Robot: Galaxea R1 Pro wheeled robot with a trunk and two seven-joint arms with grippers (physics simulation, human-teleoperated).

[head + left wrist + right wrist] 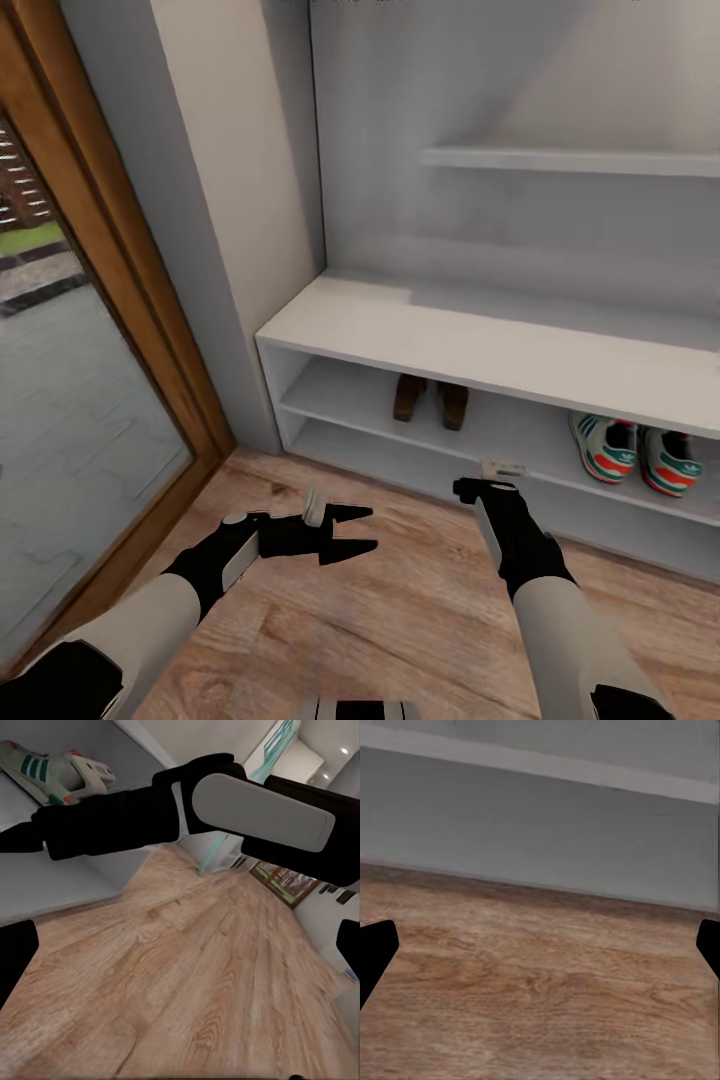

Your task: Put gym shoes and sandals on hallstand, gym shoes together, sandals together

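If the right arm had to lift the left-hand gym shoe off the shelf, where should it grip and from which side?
Judging by its pose, grip the left-hand gym shoe across its heel collar, coming in level from the open front of the hallstand. The bench top blocks a descent from above, and the heel faces outward. The right gripper is open.

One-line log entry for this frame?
sandals: upper shelf, paired | gym shoes: upper shelf, paired | left gripper: open, empty | right gripper: open, empty, over floor
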